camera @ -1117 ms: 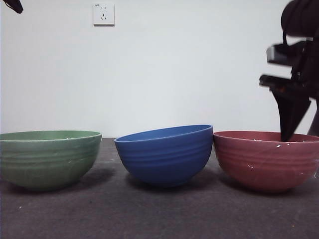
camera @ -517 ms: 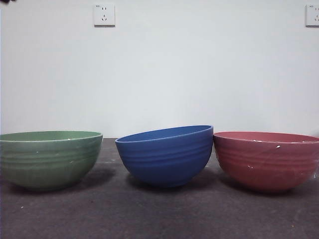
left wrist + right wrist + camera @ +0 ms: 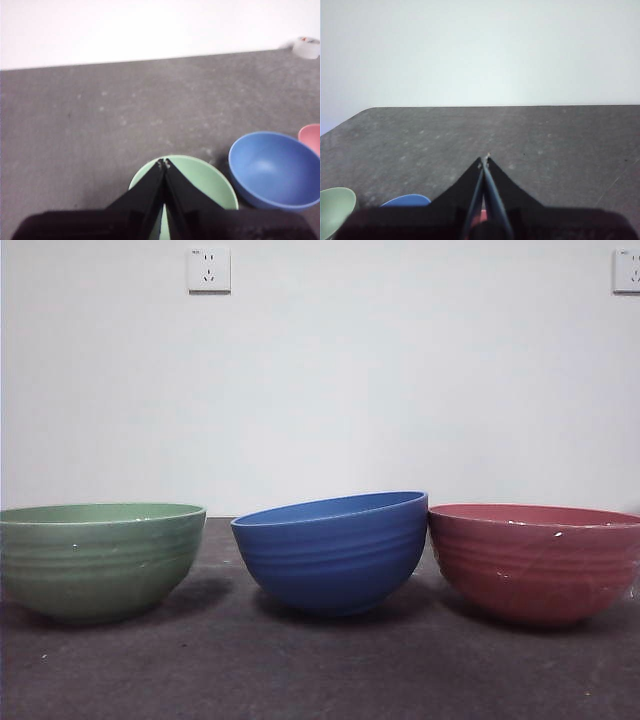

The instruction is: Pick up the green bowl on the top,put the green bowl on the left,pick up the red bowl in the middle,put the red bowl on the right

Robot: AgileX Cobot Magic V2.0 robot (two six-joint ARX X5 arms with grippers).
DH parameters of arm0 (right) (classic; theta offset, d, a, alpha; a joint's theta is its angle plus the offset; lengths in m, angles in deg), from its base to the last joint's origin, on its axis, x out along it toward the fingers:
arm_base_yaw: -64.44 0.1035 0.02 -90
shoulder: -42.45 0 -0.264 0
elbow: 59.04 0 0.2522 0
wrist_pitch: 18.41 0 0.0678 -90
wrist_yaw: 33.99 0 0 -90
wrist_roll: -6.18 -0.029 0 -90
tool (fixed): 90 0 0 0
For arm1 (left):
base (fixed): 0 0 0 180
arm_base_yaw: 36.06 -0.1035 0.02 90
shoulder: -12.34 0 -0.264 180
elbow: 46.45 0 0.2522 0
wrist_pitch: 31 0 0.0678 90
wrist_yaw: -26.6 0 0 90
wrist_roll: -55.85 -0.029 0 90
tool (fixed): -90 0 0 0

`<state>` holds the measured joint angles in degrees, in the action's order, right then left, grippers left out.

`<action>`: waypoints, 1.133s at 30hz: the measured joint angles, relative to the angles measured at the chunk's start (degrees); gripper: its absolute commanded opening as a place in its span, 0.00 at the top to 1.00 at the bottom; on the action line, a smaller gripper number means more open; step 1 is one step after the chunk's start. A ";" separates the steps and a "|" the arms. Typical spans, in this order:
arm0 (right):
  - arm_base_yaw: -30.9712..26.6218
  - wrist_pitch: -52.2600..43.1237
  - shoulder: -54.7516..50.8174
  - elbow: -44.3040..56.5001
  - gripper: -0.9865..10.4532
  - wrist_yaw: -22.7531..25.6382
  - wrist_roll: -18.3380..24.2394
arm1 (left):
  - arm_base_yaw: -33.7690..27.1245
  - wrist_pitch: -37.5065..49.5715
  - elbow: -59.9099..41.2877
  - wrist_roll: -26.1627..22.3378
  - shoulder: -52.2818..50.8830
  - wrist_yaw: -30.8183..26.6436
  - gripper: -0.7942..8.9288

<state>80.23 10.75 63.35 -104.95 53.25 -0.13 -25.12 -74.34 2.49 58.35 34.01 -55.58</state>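
Observation:
The green bowl [image 3: 98,558] stands upright on the table at the left. The red bowl [image 3: 535,560] stands upright at the right, touching or nearly touching the blue bowl [image 3: 333,550] in the middle, which tilts toward the left. Neither gripper shows in the front view. My left gripper [image 3: 163,163] is shut and empty, high above the green bowl [image 3: 205,182]; the blue bowl [image 3: 272,170] and an edge of the red bowl [image 3: 311,136] lie beside it. My right gripper [image 3: 485,159] is shut and empty, high over the table; a sliver of the red bowl [image 3: 482,215] shows between its jaws.
The dark grey table top [image 3: 320,670] runs to a white wall with two sockets [image 3: 208,269]. A roll of tape [image 3: 306,47] lies at the table's far edge in the left wrist view. The right wrist view shows the table's rounded corner [image 3: 367,111].
One second ago a dark arm stood over the red bowl with its tip at the rim. It has risen out of the front view. The black tip at the top left has gone too.

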 measured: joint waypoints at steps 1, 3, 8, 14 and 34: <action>0.00 0.17 0.02 0.00 0.91 -0.02 -0.15 | 0.00 -0.79 0.00 0.02 0.04 -0.07 0.92; 0.00 0.68 0.09 0.00 0.91 -0.02 -0.37 | 0.00 -2.93 0.00 0.02 0.35 -0.11 0.92; 0.00 2.10 0.09 0.00 0.91 -0.02 -0.57 | 0.00 -6.01 -0.02 0.02 0.98 -0.13 0.92; 0.00 4.52 0.09 0.00 0.91 -0.02 -0.57 | 0.11 -7.37 -0.02 -0.17 0.52 -0.17 0.92; 0.00 16.13 0.13 0.00 0.91 -0.02 -0.59 | -12.33 14.97 -26.99 -6.43 -21.31 -6.12 0.92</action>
<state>80.23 26.88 63.48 -104.95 53.22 -0.72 -37.44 -59.37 -24.50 51.92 12.70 -61.70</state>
